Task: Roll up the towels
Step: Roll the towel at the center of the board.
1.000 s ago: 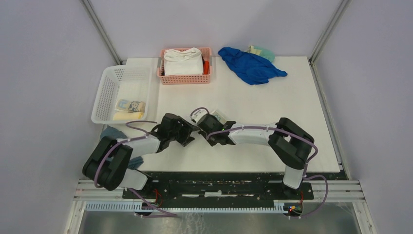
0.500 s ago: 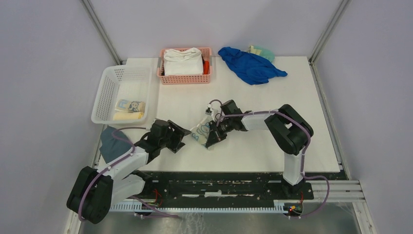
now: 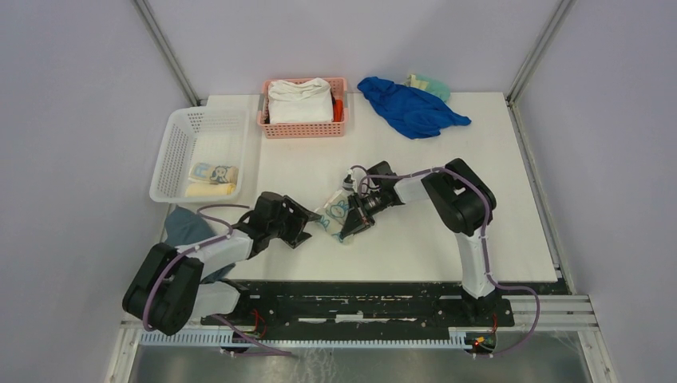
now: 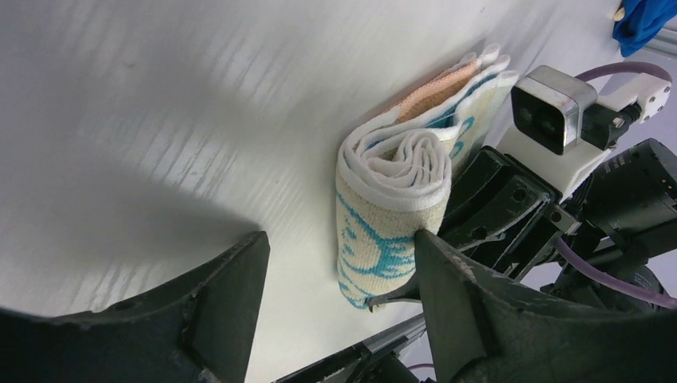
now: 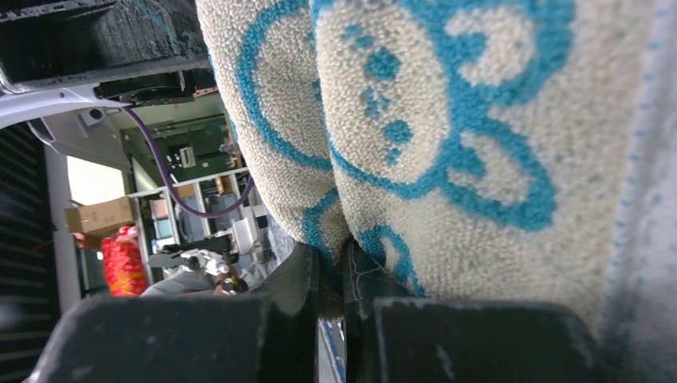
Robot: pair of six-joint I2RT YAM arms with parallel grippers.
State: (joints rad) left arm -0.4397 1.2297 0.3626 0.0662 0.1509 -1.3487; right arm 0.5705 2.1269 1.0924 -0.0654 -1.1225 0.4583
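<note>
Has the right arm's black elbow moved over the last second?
Yes. The right arm's black elbow has swung away from the white table's near edge, toward the crumpled blue cloth at the far side.

No legible text, label, brand or number in any view. The pale towel (image 3: 339, 214) near the middle of the table carries blue looped outlines and dots with a patch of orange, and in the wrist views we read these as drawn figures, not letters. The rolled towel (image 3: 214, 172) in the white basket (image 3: 184, 128) at the far left shows blue and orange marks too small for us to read, and the cardboard box (image 5: 100, 215) behind, in the right wrist view, bears nothing we can decipher.
</note>
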